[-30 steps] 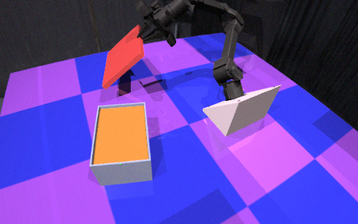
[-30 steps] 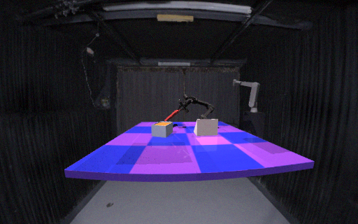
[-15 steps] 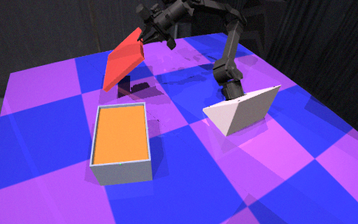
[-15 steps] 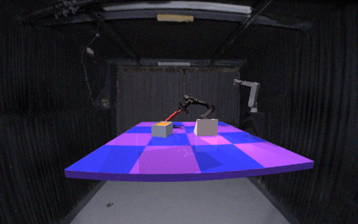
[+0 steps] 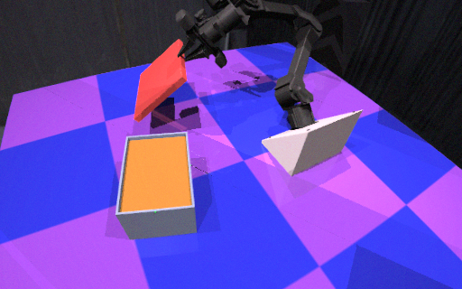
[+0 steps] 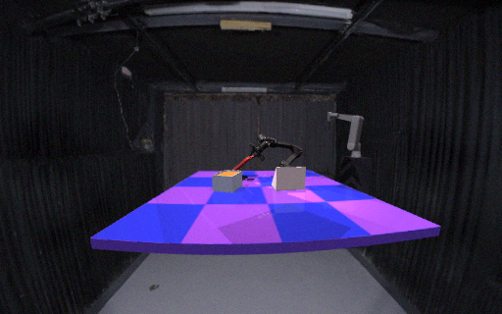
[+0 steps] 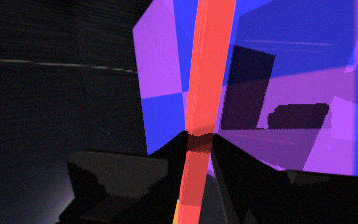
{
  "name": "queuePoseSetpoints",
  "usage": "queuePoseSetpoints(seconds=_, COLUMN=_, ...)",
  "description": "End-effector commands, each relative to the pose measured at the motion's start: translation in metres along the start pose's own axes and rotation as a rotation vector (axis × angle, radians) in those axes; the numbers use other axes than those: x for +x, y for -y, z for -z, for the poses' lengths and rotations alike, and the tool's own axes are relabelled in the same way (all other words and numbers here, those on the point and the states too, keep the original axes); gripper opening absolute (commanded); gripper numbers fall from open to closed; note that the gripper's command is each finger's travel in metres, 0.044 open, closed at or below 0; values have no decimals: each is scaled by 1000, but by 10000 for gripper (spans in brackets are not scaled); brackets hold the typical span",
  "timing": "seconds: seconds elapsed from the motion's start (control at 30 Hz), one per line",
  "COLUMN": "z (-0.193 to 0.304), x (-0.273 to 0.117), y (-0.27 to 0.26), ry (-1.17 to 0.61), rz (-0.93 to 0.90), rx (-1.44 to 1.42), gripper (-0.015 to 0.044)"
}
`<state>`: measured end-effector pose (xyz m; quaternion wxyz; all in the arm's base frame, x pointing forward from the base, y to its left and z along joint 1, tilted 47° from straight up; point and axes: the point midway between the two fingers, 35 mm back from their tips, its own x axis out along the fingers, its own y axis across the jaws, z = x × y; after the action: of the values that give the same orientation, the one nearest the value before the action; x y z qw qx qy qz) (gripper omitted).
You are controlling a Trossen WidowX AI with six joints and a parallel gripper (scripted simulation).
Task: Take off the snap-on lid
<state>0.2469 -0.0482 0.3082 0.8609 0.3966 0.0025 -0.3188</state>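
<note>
A flat red lid (image 5: 161, 84) is held by its edge in the gripper (image 5: 190, 51), tilted above the counter (image 5: 358, 194); the gray box (image 5: 156, 182) is seen open, orange inside.

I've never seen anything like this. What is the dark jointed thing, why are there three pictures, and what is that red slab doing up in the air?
The dark thing is a robot arm standing at the far side of a checkered table. At its end is a gripper, two fingers that pinch like tongs. One picture looks down on the table from above, one looks from far off in front, and one comes from a camera on the arm's wrist, looking out between the fingers. The red slab is a lid: the gripper pinches it by one edge, tilted in the air. Its grey storage box stands open below, orange inside. A white wedge-shaped block sits in front of the arm's base.
</note>
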Motion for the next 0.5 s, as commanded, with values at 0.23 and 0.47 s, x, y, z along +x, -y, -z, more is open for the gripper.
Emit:
queuePoseSetpoints(seconds=0.23, z=-1, x=4, y=5, ry=-2, rz=-11, rx=3, gripper=0)
queuePoseSetpoints(seconds=0.47, z=-1, x=8, y=10, ry=-2, rz=-11, rx=3, gripper=0)
